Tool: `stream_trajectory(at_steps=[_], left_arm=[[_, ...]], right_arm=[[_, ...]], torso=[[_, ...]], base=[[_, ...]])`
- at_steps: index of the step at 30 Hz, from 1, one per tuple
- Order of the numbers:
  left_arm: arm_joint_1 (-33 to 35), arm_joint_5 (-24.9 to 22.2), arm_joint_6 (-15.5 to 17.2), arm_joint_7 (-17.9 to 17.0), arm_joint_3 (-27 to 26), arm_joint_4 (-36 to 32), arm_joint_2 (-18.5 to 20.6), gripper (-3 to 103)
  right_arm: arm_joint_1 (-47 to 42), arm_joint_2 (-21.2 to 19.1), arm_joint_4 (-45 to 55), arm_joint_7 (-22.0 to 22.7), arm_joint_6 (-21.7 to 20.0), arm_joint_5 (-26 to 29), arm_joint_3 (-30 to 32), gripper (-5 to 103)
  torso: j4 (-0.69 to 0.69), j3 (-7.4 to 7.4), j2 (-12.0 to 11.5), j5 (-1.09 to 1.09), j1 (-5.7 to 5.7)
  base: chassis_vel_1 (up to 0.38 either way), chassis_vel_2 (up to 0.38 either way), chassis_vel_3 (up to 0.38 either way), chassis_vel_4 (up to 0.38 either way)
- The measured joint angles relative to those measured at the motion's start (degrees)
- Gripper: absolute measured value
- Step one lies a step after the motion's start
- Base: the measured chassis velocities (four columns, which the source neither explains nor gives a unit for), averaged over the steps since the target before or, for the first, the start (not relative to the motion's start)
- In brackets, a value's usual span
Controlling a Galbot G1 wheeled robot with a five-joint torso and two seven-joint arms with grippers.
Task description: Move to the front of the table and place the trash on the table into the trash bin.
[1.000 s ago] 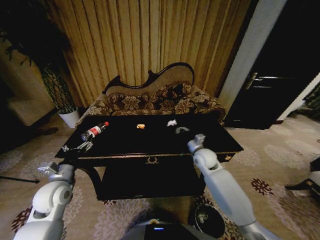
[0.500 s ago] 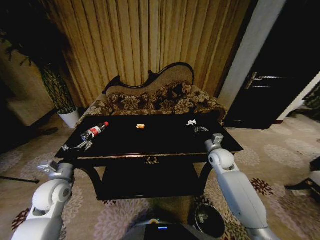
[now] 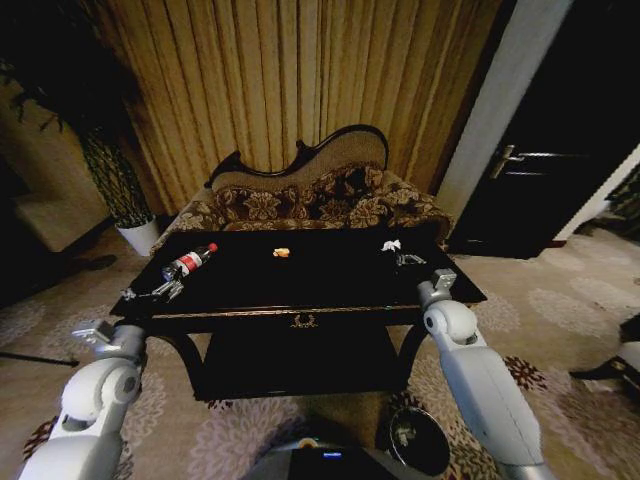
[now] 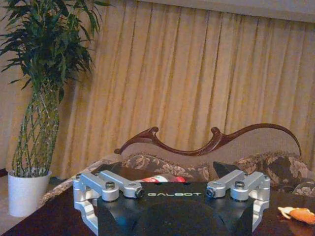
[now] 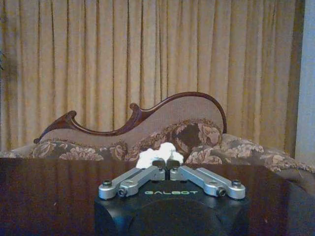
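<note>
The black table (image 3: 300, 285) stands right in front of me. Near its left end lies the clear bottle (image 3: 189, 262) with the red label, and my left gripper (image 3: 158, 293) hovers open just short of it; the bottle (image 4: 163, 179) shows between that gripper's (image 4: 172, 186) spread fingers. An orange-yellow scrap (image 3: 282, 252) lies at the far middle, also seen as the scrap (image 4: 296, 214) in the left wrist view. My right gripper (image 3: 404, 258) is over the table's right end, shut on the white crumpled scrap (image 3: 391, 245). The white scrap (image 5: 158, 153) sits pinched at the right gripper's (image 5: 166, 162) tips.
The black trash bin (image 3: 420, 440) stands on the carpet below my right arm, near the table's front right leg. A floral sofa (image 3: 300, 205) backs the table against curtains. A plant in a white pot (image 3: 140, 236) is at far left, a dark door (image 3: 540, 180) at right.
My right gripper has carried the white scrap from the table's far middle toward its right end. The left arm has barely moved.
</note>
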Motion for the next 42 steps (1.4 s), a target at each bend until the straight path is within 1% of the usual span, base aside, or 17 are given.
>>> stream_trajectory(at_steps=[20, 26, 42], left_arm=[[0.20, 0.14, -0.05, 0.04, -0.15, -1.19, -0.39, 100], [0.35, 0.32, 0.01, 0.05, -0.05, -1.26, -0.64, 100], [0.26, 0.40, 0.15, 0.07, 0.02, -1.59, -0.66, 100]], right_arm=[[-2.40, -0.20, 1.04, 0.00, 1.32, -0.21, 1.87, 0], [-3.24, -0.03, 1.13, 0.00, 1.47, -1.12, 2.28, 0], [-3.93, 0.13, 1.26, 0.00, 1.71, -1.28, 2.73, 0]], torso=[[0.00, -0.01, 0.01, 0.00, -0.02], [-0.01, 0.00, 0.00, 0.00, -0.01], [0.00, -0.01, 0.01, 0.00, -0.01]], base=[[0.093, -0.092, -0.099, 0.094], [0.106, -0.102, -0.100, 0.095], [0.144, -0.146, -0.143, 0.149]])
